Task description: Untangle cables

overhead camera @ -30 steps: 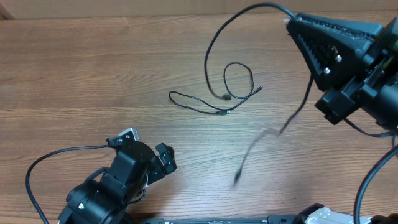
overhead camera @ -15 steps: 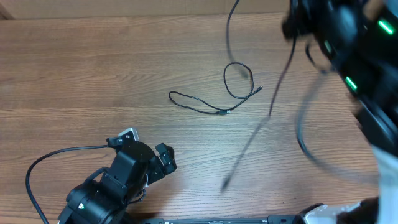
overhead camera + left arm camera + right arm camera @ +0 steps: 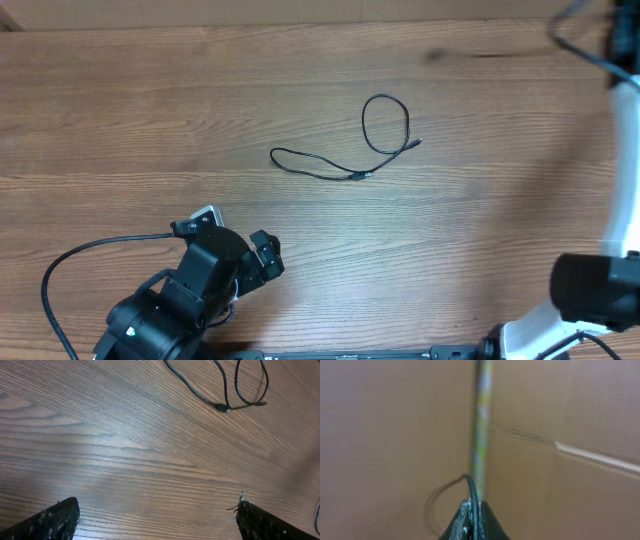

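Overhead, you see only one cable (image 3: 356,177) left on the table (image 3: 120,110) — the right gripper (image 3: 474,521), clamped on the other cable (image 3: 472,492), has carried it away (they seem separated now). The left gripper (image 3: 157,519) waits open.

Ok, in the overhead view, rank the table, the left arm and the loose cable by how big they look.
1. the table: fills nearly the whole frame.
2. the left arm: bulky, in the lower left corner, partly cut off.
3. the cable: reaches nearly as wide, but is only a thin line.
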